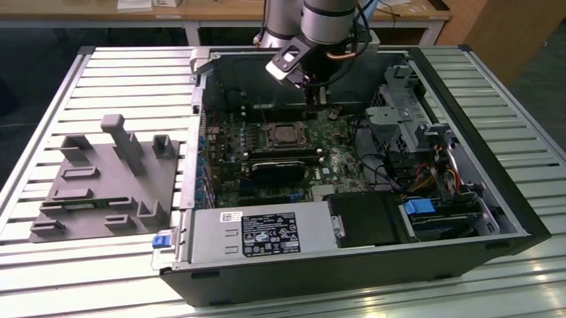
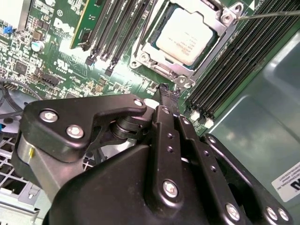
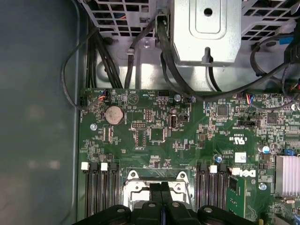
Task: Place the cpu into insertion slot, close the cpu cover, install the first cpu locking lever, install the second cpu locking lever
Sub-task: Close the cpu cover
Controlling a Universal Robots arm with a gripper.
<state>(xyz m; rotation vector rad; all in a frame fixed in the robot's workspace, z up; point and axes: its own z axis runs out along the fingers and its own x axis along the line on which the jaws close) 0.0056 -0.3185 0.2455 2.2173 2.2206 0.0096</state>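
My two black metal fingers (image 2: 168, 95) are pressed together tip to tip, and I have nothing between them. In the second wrist view the tips point down at the green motherboard (image 2: 70, 56), just off one corner of the small square black insertion slot (image 1: 269, 135). I cannot tell whether they touch the board.

The flat square cpu with its dull silvery-grey top (image 2: 190, 35) lies in that slot, metal face turned up out of the case. Being square it has no long side. Its edges run in line with the long narrow black memory slots (image 2: 243, 61) that flank the socket on two sides. The thin silvery metal cpu cover (image 2: 215, 47) appears to lie flat around it, with the chip's top showing through the window. A thin bare metal lever (image 2: 267, 14) reaches from one socket corner out across the memory slots, and I cannot tell whether it is hooked down.

In the exterior view my fingers (image 1: 316, 101) hang inside the open black and grey computer case (image 1: 521, 218), over the far part of the board. They are just beyond the socket and a little toward the exterior view's right of it. In the first wrist view my closed fingers (image 3: 161, 187) cover the middle of the socket.

The case lies on its side on a slatted metal tabletop (image 1: 71, 86). A grey moulded fixture (image 1: 106, 179) stands beside it at the exterior view's left
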